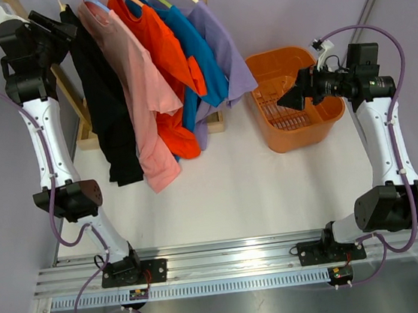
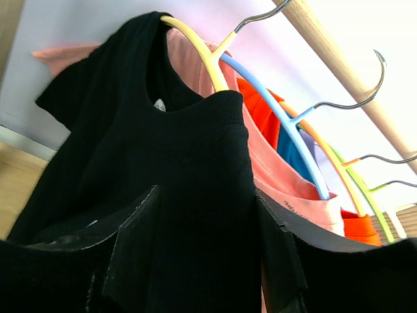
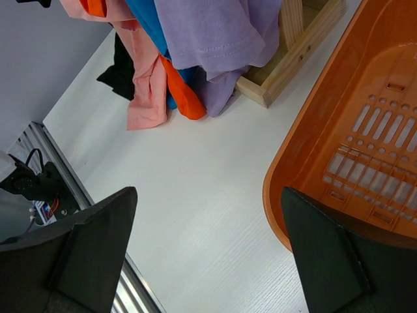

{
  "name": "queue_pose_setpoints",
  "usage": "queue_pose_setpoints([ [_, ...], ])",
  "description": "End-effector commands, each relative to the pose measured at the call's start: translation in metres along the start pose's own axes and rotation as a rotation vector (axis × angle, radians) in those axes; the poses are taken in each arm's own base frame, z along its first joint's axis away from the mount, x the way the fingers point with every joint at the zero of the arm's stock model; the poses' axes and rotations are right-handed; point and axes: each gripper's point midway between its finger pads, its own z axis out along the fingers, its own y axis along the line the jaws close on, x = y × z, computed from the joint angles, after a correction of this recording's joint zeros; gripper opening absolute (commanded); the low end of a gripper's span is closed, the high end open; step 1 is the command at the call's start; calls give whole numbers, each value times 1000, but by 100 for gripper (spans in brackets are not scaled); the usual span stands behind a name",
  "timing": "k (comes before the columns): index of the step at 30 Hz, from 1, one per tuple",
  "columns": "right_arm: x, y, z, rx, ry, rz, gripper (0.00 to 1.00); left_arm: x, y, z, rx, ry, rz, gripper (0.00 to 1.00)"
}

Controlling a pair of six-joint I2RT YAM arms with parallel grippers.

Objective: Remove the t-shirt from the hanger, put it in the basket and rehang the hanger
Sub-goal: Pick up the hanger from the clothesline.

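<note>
Black cotton fills most of the left wrist view. The black shirt [image 2: 163,163] hangs on the yellow hanger [image 2: 195,49], first in line on the rod [image 2: 339,59] at the upper left of the top view, with the pink shirt [image 2: 280,169] just behind it. The left end effector [image 2: 202,261] is raised to the garment's shoulder, about half open with the near shoulder between its jaws. With black on black, I cannot tell whether it touches the cloth yet. The right end effector [image 3: 208,261] is spread wide and holds nothing. It hovers over the basket [image 1: 274,64] at the right of the frame, well apart from the rack.

The step in hand looks like taking hold of that shoulder. To do it well, the left arm should probably close on cloth alone, near the seam and clear of the hanger's yellow arm, since a pinch that catches the plastic would drag the hook along the rod. Once the cloth is gripped, draw it outward past the tip of the hanger arm and then down, so the collar slips free without stretching. Keep the pull away from the pink shirt so its sleeve is not snagged. The right arm could come across to steady the hanger.
</note>
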Motion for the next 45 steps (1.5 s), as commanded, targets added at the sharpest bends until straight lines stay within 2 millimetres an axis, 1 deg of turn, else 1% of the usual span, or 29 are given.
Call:
queue_pose_setpoints([
  [1,-10,18,-10,-30,-36,-28,100,-9,-2,6,27,-23,-35,56],
  [3,-9,18,-10,-32,-35,-25,99,-8,3,6,3,-24,-16,52],
  [6,-9,18,-10,-33,-35,-20,100,-4,17,4,-55,-18,48,47],
  [8,-9,19,-10,-38,-38,-20,99,-2,32,2,-123,-14,115,44],
  [9,-10,19,-9,-41,-39,-18,100,-2,34,0,-142,-19,143,43],
  [10,-11,19,-9,-42,-42,-17,99,2,41,0,-166,-9,199,41],
  [12,-12,19,-8,-48,-44,-10,99,-2,43,-5,-203,-35,260,37],
  [13,-13,20,-9,-48,-48,-14,99,0,47,-4,-220,-36,323,35],
  [14,-14,20,-9,-49,-49,-14,99,-1,46,-5,-234,-47,357,33],
  [15,-14,20,-9,-49,-49,-14,99,-3,44,-8,-233,-52,398,28],
  [17,-14,20,-9,-49,-49,-14,99,-7,40,-9,-224,-67,412,20],
  [18,-14,21,-9,-51,-49,-12,99,-9,38,-10,-223,-74,420,10],
  [19,-13,20,-9,-51,-48,-9,99,-12,36,-10,-219,-87,422,5],
  [20,-14,21,-9,-49,-50,-12,100,-14,34,-11,-207,-93,424,0],
  [21,-14,21,-10,-49,-50,-13,99,-15,31,-10,-194,-98,430,0],
  [22,-14,21,-10,-46,-50,-13,100,-21,21,-13,-167,-127,435,0],
  [24,-14,21,-10,-43,-50,-14,99,-20,13,-12,-120,-132,446,0],
  [25,-14,21,-10,-43,-49,-13,99,-28,1,-16,-81,-170,449,0],
  [27,-13,21,-10,-43,-48,-10,100,-30,-7,-17,-45,-186,447,0],
  [28,-13,21,-10,-43,-48,-10,99,-37,-13,-18,-26,-218,446,0],
  [29,-13,21,-10,-42,-49,-10,99,-37,-23,-21,18,-220,445,0],
  [31,-13,21,-11,-42,-50,-10,99,-44,-32,-23,52,-254,430,0],
  [36,-10,21,-10,-42,-45,-6,99,-56,-65,-30,181,-307,377,0],
  [40,-9,21,-10,-41,-45,-7,100,-67,-79,-37,231,-344,340,0],
  [41,-9,20,-10,-42,-43,-4,99,-69,-81,-38,239,-348,335,0],
  [42,-9,20,-10,-44,-43,-6,99,-68,-81,-36,242,-342,328,0],
  [45,-8,19,-9,-44,-42,-4,99,-73,-88,-40,272,-353,322,0],
])
